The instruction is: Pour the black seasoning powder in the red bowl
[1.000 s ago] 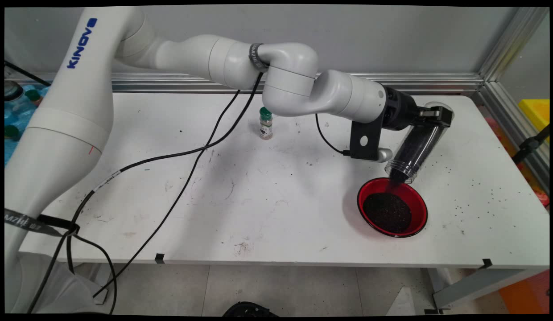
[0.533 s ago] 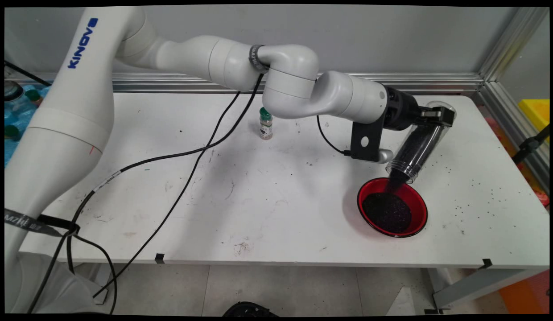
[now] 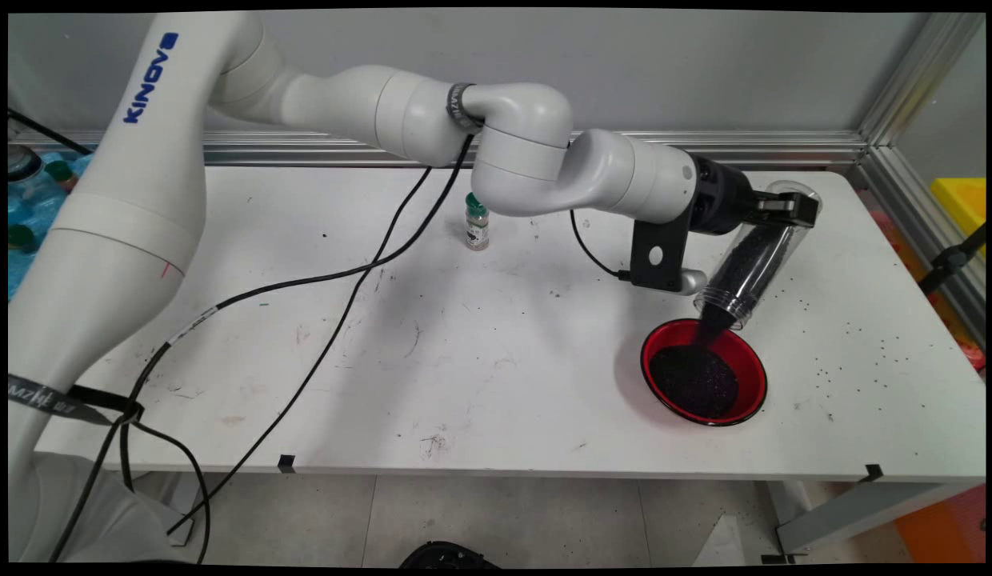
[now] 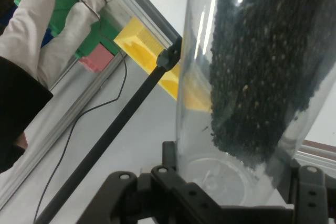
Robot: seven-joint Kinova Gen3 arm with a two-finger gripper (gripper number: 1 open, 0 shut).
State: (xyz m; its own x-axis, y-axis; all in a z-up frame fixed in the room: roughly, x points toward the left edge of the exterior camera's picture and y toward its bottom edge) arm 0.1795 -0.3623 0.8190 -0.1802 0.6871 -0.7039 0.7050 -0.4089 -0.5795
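Note:
My gripper (image 3: pixel 784 210) is shut on a clear plastic cup (image 3: pixel 748 260) near its base, at the table's right. The cup is tilted mouth-down and partly filled with small black grains. A thin stream of grains falls from its mouth into a red bowl (image 3: pixel 748 352) just below it, which holds a dark heap of the same grains. In the hand view the clear plastic cup (image 4: pixel 252 77) fills the frame between my fingers (image 4: pixel 173 182), with the grains lying along its right side.
A small spice jar (image 3: pixel 477 223) with a green lid stands at the table's middle rear. Loose black grains (image 3: pixel 864 336) are scattered on the table right of the bowl. Black cables (image 3: pixel 320 288) hang across the left half. An aluminium rail (image 3: pixel 784 144) lines the back edge.
The cup has barely moved, and the grains keep streaming into the bowl. Less of the cup is filled with grains now.

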